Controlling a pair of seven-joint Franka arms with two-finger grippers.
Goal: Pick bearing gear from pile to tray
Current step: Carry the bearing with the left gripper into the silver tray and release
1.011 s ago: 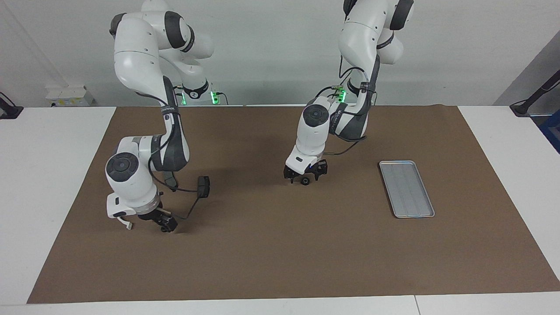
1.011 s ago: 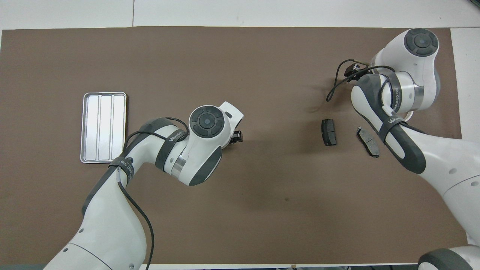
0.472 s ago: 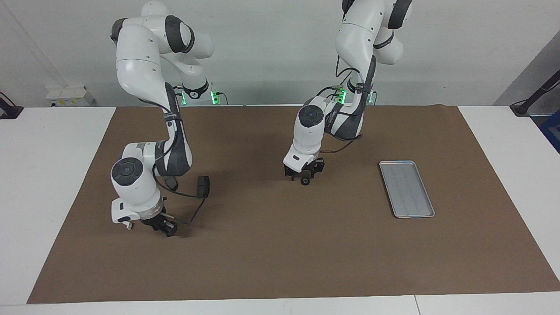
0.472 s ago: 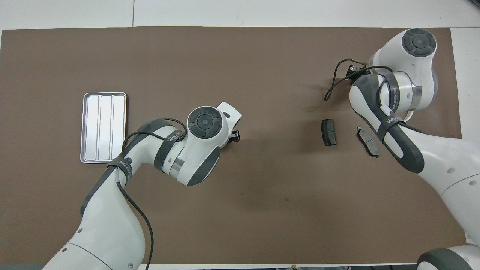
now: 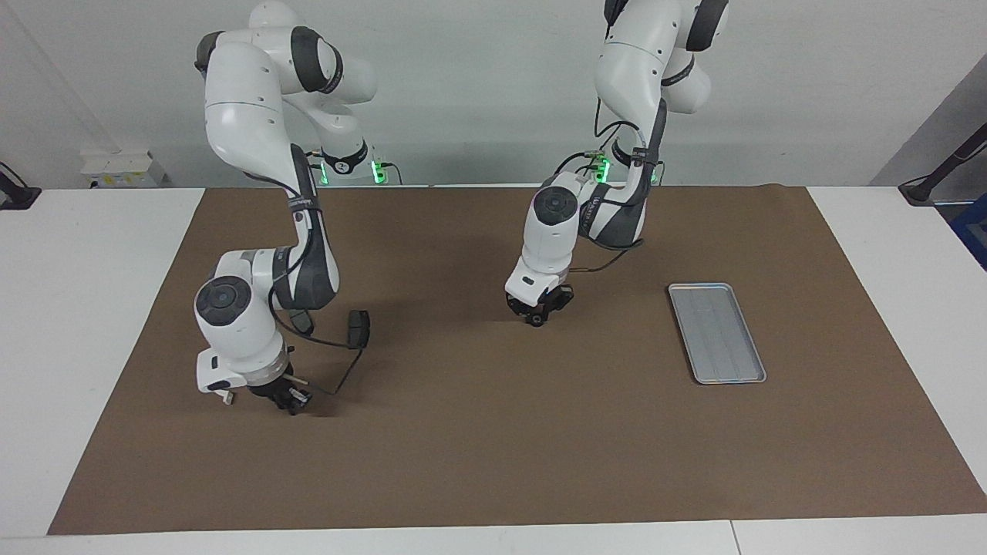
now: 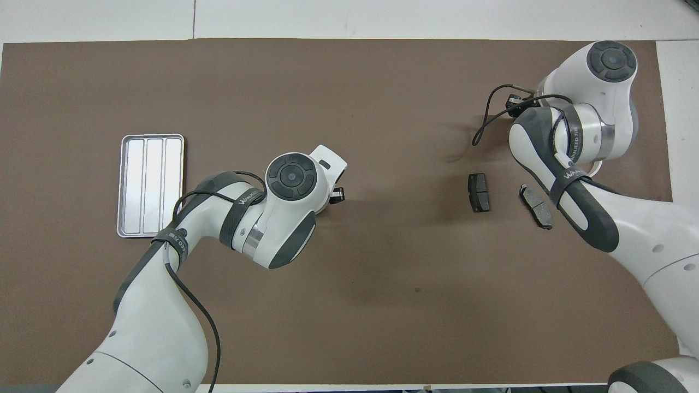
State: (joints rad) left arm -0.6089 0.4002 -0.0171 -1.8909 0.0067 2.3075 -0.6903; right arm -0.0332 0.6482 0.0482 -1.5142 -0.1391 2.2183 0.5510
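Bearing gear (image 5: pixel 535 317): small black round part at mid-table, low under the left gripper; its teeth and bore are too small to make out.
Second gear: a dark part shows at the right gripper's tip, but what it is cannot be told.
Left gripper (image 5: pixel 537 312): down at the brown mat (image 5: pixel 493 462), jaws drawn in around the bearing gear; whether the part has left the mat cannot be told.
Right gripper (image 5: pixel 291 401): down at the mat toward the right arm's end of the table, jaws partly closed, a small gap between them; whether they pinch anything cannot be told.
Tray (image 5: pixel 717 332): silver, ribbed floor, nothing in it; toward the left arm's end of the table, well apart from the left gripper.
Brake pads: two dark pads, one (image 6: pixel 479 192) beside the other (image 6: pixel 536 206), on the mat nearer to the robots than the right gripper's tip.
White bracket (image 6: pixel 595 167): only an edge shows under the right arm's wrist.
Handling, judged: likely metal, rigid, dense for its size, smooth and prone to roll; not fragile.
Where to hold, judged: across the outer rim, jaws on two facing sides, the disc kept flat.
Step in hand, judged: grasp closing; carry to the tray not begun.
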